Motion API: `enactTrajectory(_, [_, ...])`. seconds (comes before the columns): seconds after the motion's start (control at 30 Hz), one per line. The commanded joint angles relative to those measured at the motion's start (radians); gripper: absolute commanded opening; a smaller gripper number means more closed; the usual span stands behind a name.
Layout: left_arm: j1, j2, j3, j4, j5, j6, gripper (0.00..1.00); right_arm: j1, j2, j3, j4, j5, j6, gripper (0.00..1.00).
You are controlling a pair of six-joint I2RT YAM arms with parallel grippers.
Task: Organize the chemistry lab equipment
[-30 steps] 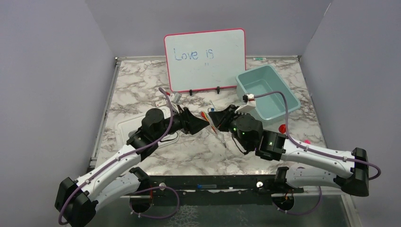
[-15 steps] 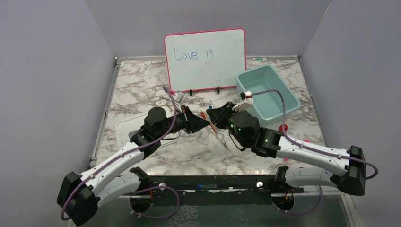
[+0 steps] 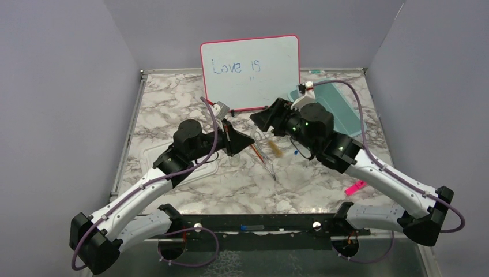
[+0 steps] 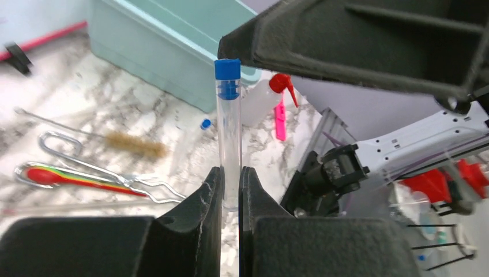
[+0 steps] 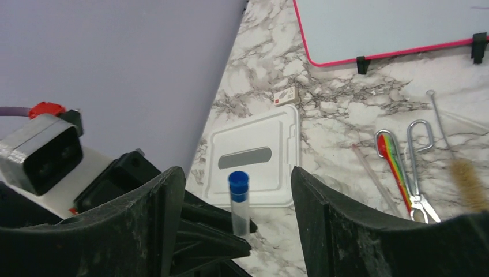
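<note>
1. Backing off toward the whiteboard (image 3: 251, 72), my right jaws had let go and stood wide open, empty.
2. My left jaws had closed tight on the clear tube (image 4: 229, 127), held upright, blue cap up.
3. Brush (image 4: 134, 144), tweezers (image 4: 104, 170) and red-orange sticks (image 4: 75, 178) lay on the counter (image 3: 173, 109) between both arms.
</note>
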Motion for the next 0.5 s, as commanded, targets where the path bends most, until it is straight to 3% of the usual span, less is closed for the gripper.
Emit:
enactTrajectory(0.0, [-0.004, -0.02, 0.098, -0.113, -0.028, 0.259, 0.0, -0.103, 0.024, 0.137, -0.248, -0.278, -0.142, 0.73])
enactTrajectory(0.27, [-0.004, 0.007, 0.204, -0.209, 0.033, 0.492, 0.0, -0.181, 0.077, 0.294, -0.324, -0.57, -0.209, 0.73])
enactTrajectory(0.47, [-0.004, 0.031, 0.256, -0.261, 0.081, 0.602, 0.0, -0.196, 0.131, 0.312, -0.36, -0.615, -0.201, 0.59])
